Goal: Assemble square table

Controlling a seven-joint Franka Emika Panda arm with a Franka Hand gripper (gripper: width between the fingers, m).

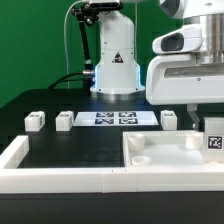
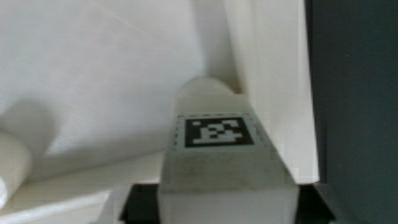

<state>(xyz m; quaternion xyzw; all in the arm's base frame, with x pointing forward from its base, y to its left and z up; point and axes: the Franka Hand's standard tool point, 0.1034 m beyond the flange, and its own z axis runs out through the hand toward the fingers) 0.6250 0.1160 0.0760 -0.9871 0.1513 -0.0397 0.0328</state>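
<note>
— Where is the white plastic square panel (image 1: 165, 160) found, and what is held at it?

— It is seen lying flat on the black tabletop (image 1: 70, 150), in the lower right of the exterior view. A small white tagged leg block (image 1: 213, 141) is held over its right edge, and the gripper (image 1: 210, 125) is closed on that block, with a jaw set against each side.

— What could be spoiled from here?

— In the wrist view the held block (image 2: 217, 132) is seen close along the panel's raised rim (image 2: 267, 60), and the seat meant for it cannot be made out. If the block is lowered askew, the rim may be struck and the panel pushed aside. The block could also be twisted within the jaws.

— And further out?

— A loose white leg block (image 1: 170, 119) stands just behind the panel, right of the marker board (image 1: 118, 118). It may be knocked if the gripper is swung wide.
</note>
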